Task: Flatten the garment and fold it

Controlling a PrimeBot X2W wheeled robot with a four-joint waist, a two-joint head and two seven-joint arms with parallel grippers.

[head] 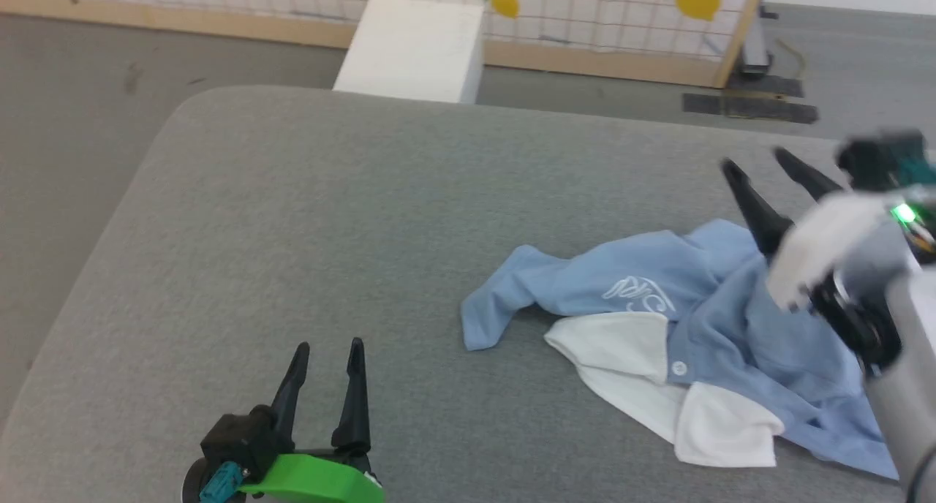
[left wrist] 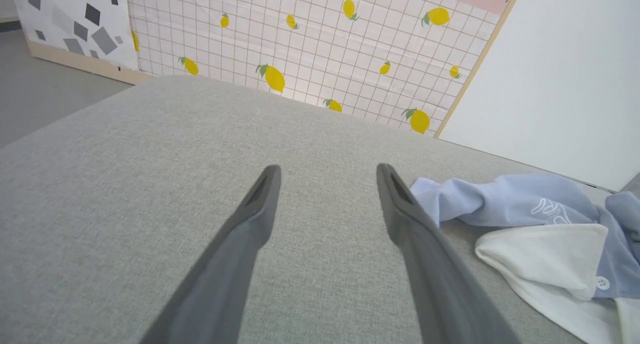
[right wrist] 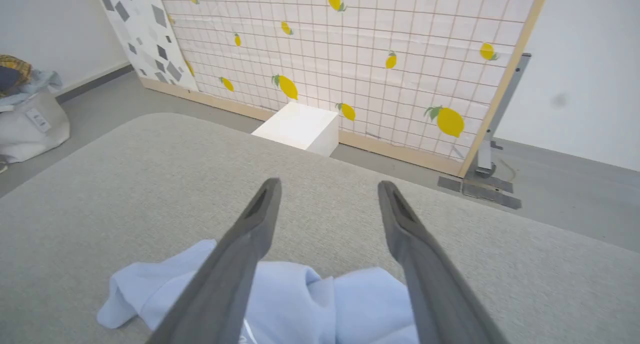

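Right end effector (head: 755,159): fingers spread wide, gripping nothing, moving fast well above the shirt's rumpled far edge at 3 o'clock in the head view. Left end effector (head: 329,346): likewise spread and empty, low at 7 o'clock, well apart from the cloth.

Shirt (head: 731,327): crumpled in a heap at 4 o'clock on the bench, chest logo (head: 636,295) facing up, white collar (head: 621,342) flopped open toward 6 o'clock, one button (head: 678,368) showing, one sleeve (head: 497,305) trailing out toward 9 o'clock. Judged light, thin and limp; sure to drape and bunch rather than hold a shape; nothing breakable; unlikely to slide much on a woven cover. Probably best pinched at the edges: at the shoulders beside the collar, or at the trailing sleeve and the opposite side, then drawn apart to spread flat. Hem partly hidden behind the right arm, so no telling how it lies.

Bench (head: 365,196): grey, woven, padded-looking, round-cornered, with plenty of bare room toward 9 and 12 o'clock. Beyond, at 12 o'clock: white box (head: 413,46), lemon-printed grid screen (head: 585,6), grey floor (head: 73,86). At 9 o'clock in the right wrist view: stuffed pale bag (right wrist: 30,124) by a white wall.
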